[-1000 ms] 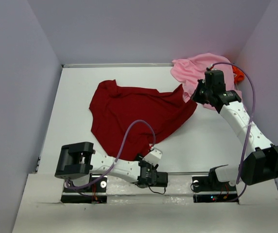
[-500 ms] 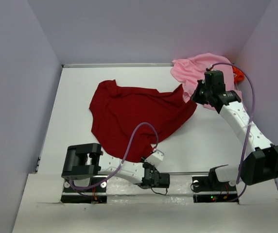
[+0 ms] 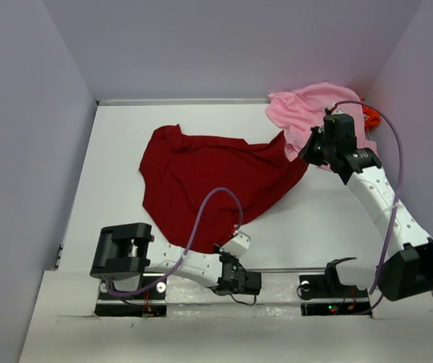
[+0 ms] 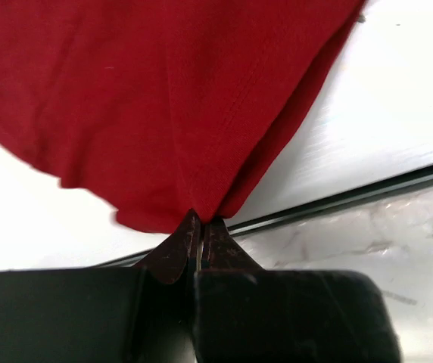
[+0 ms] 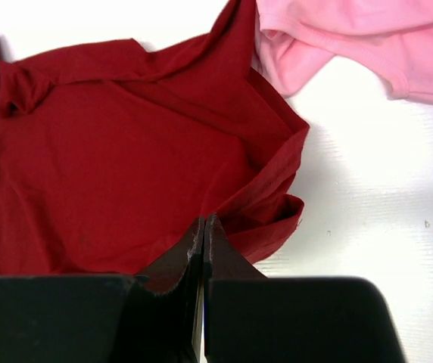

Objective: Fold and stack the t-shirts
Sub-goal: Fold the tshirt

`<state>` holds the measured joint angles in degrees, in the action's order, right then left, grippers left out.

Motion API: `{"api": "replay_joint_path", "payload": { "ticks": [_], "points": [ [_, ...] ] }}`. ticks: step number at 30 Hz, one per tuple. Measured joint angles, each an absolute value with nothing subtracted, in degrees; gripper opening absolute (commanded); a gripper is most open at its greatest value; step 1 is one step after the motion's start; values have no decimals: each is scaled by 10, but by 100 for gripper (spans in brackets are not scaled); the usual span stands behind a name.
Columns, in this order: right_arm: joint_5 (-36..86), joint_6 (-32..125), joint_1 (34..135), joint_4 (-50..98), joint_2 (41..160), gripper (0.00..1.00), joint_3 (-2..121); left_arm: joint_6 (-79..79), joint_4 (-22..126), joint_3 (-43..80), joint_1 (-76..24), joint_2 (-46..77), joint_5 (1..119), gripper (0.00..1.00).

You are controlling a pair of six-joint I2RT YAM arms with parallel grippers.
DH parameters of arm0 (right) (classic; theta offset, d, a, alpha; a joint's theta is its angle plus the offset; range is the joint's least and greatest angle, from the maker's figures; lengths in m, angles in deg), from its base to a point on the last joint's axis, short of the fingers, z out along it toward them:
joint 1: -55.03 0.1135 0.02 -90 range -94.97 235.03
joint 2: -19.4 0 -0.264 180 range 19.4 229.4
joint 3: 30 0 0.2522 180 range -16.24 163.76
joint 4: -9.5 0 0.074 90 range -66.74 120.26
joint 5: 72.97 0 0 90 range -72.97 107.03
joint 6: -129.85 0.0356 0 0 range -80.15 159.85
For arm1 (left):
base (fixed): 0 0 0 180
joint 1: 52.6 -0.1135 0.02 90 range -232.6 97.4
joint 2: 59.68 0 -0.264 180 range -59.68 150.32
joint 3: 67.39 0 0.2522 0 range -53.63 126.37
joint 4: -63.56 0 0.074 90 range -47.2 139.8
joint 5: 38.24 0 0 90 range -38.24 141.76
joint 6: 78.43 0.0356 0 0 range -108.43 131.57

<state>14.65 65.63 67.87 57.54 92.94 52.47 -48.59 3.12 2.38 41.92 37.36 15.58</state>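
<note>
The dark red t-shirt (image 3: 209,178) lies spread and rumpled across the middle of the white table. My left gripper (image 4: 199,221) is shut on its near corner at the table's front edge (image 3: 230,248). At the shirt's right corner my right gripper (image 3: 313,153) is shut too; in the right wrist view a ridge of the red cloth (image 5: 110,151) runs up into its tips (image 5: 204,221). The light pink t-shirt (image 3: 307,113) is bunched in the far right corner, touching the red one. Only a scrap of the bright orange t-shirt (image 3: 370,117) shows behind it.
Pale walls close in the table (image 3: 118,151) at the left, back and right. A dark rail (image 4: 353,198) runs along the front edge beside my left gripper. Purple cables loop over both arms.
My left gripper's jaws have closed on the red shirt's near corner. The right arm has shifted slightly to the right, still shut at the shirt's right corner.
</note>
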Motion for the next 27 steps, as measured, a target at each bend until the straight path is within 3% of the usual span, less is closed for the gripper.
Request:
{"api": "replay_joint_path", "payload": {
  "ticks": [12, 21, 27],
  "points": [
    [118, 641, 679, 617, 822, 0, 527, -526, -121, 94, 441, 107, 109, 0],
    [99, 631, 679, 667, 767, 0, 527, -518, -140, 158, 441, 49, 57, 0],
    [98, 633, 679, 658, 826, 0, 522, -502, -142, 208, 436, -3, -23, 0]
  ]
}}
